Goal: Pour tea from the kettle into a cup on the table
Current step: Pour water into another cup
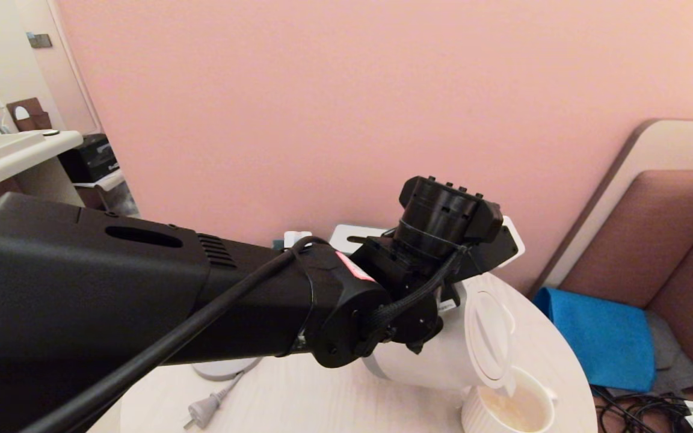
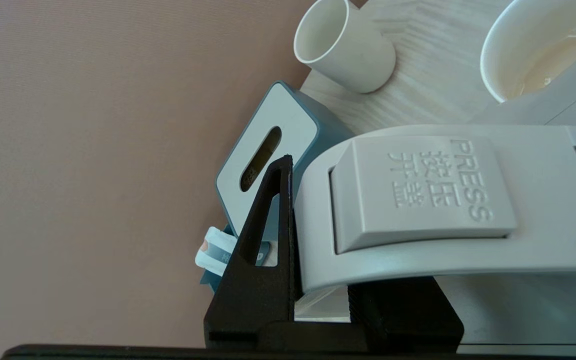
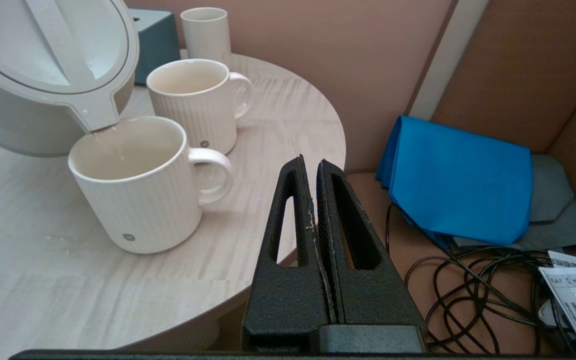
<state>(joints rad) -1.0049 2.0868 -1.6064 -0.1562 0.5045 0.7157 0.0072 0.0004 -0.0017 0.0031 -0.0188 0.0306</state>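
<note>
Across the lower part of the head view, the round pale-wood worktop [image 1: 322, 397] fills the bottom centre, with the left arm's black forearm crossing it from the left edge toward the middle. At lower centre-right the white kettle [image 1: 425, 361] is held tipped far over, lid facing the right of the frame, spout down over the near ribbed cup [image 1: 506, 412] at the bottom right edge of the worktop. The left hand [image 2: 318, 300] is clamped on the kettle's loop handle: in the left wrist view one black finger [image 2: 263, 240] lies against the handle's side just beside the "PRESS" lid button, the other is hidden behind the handle. Pale yellowish tea [image 1: 512, 406] lies in the cup under the spout; in the right wrist view a thin trickle runs from the spout tip onto the cup's inner wall. A second ribbed mug [image 3: 195, 102] stands just behind the first, apart from it, handle pointing right in that view. Beyond it, a plain handleless tumbler [image 3: 205, 32] and a teal tissue box [image 3: 158, 40] stand near the wall. The right hand [image 3: 313, 170] hangs off the worktop's edge, beside the cup, fingers pressed together, holding nothing. A blue cloth [image 3: 460, 180] lies on the seat at mid right.
</note>
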